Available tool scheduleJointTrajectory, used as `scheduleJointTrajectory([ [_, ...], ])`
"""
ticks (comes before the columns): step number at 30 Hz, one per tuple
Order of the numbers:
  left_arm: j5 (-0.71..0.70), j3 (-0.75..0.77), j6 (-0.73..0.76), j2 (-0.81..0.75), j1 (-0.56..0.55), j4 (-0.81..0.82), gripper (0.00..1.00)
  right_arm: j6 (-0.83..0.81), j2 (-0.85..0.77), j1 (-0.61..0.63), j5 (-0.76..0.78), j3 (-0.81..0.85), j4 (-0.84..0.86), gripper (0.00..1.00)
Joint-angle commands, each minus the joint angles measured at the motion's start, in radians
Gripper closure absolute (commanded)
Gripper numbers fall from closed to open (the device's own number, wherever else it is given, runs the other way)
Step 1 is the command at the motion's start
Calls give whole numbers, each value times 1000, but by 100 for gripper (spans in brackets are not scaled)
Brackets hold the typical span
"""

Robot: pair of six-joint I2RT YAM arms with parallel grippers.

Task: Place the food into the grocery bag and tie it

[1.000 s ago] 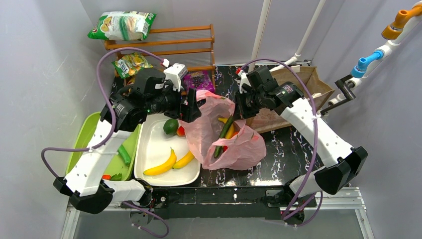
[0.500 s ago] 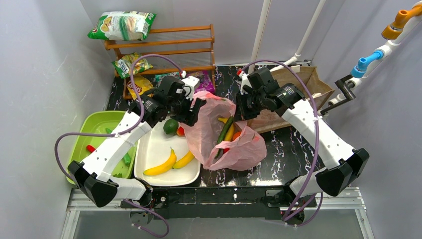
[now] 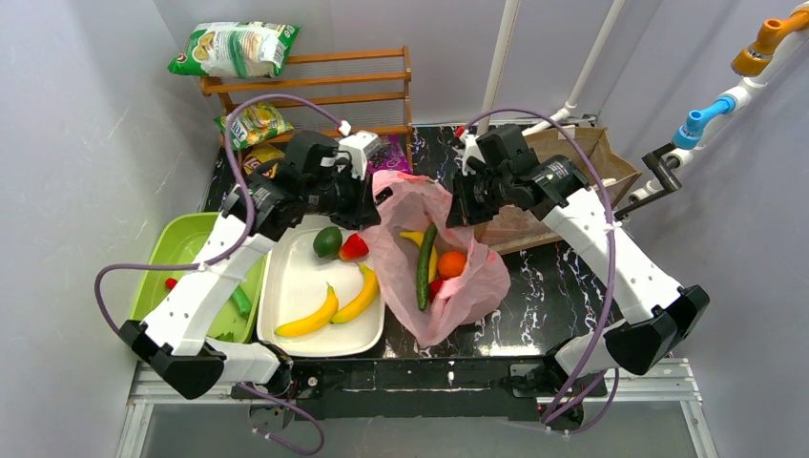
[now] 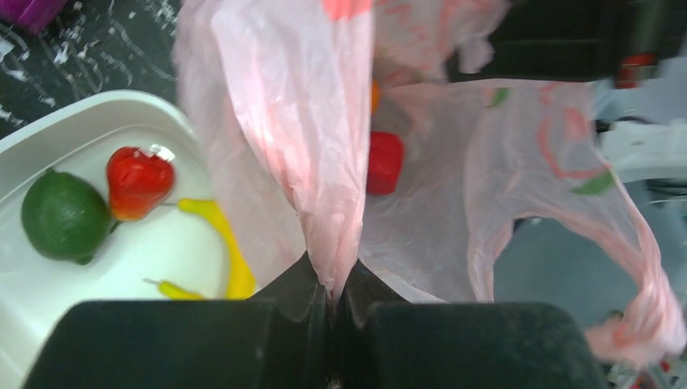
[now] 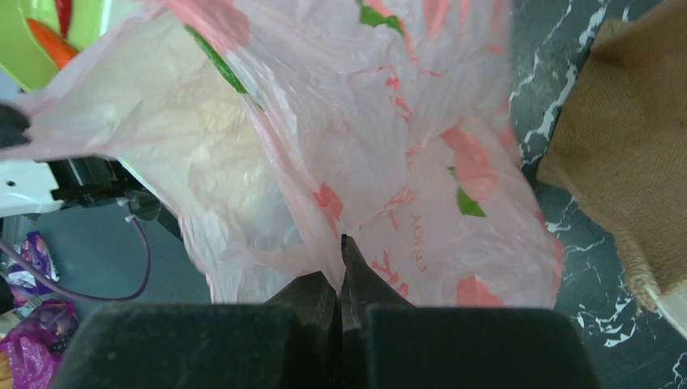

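Your left claw point(image 4: 330, 284) clenches the grocery bag point(image 3: 467, 291) by its rim and your right claw point(image 5: 340, 279) pinches the opposite rim, so the mouth gapes between them, likely for the bananas point(image 3: 310, 320).

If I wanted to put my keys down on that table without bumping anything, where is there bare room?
Best is the black tabletop bordered by the pink bag, the brown burlap bag and the right arm. The white tray is bare between the avocado and the bananas. The far left, around the wooden rack, is crowded with snack packets.
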Motion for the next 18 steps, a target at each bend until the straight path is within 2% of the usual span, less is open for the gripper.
scheduleJointTrajectory([
  [1,120,131,-110,-69,2,-83,100,20,14,-1,-14,122,25,99],
  [10,189,269,-234,-93,2,-85,100,66,47,-2,-49,229,84,99],
  [14,216,206,-282,-120,2,-26,100,68,71,-1,-51,243,75,99],
  [18,222,150,-341,-111,2,11,100,47,87,-3,18,273,-11,99],
])
